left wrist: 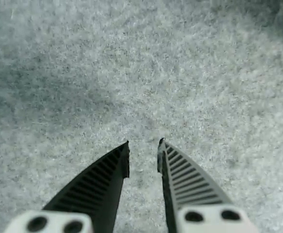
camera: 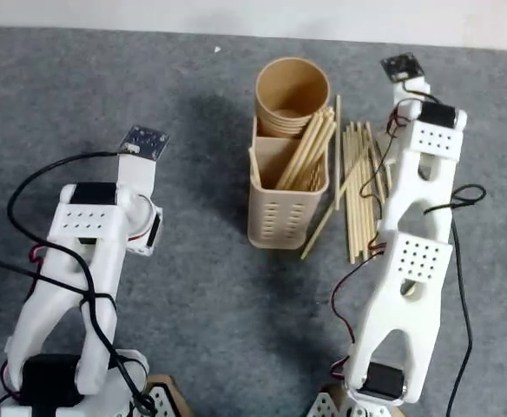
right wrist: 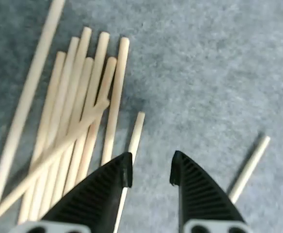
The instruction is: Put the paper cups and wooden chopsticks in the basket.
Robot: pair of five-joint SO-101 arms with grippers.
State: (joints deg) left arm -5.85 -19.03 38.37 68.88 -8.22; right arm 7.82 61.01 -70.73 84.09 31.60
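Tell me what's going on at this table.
Two robot arms are filling a basket. The stacked paper cups already stand in it, with some chopsticks leaning beside them. More loose chopsticks lie in a pile on the table next to the basket. The right gripper hangs over that pile, jaws open and empty. The left gripper is over bare table, jaws apart, holding nothing.

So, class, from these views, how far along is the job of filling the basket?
Done: the paper cups sit stacked in the basket compartment farther from the arms; a bunch of chopsticks leans in the nearer one. In hand: nothing; the right tool hangs open over the loose chopsticks, the left tool open over bare carpet. Left: those loose chopsticks, lying on the carpet beside the basket.
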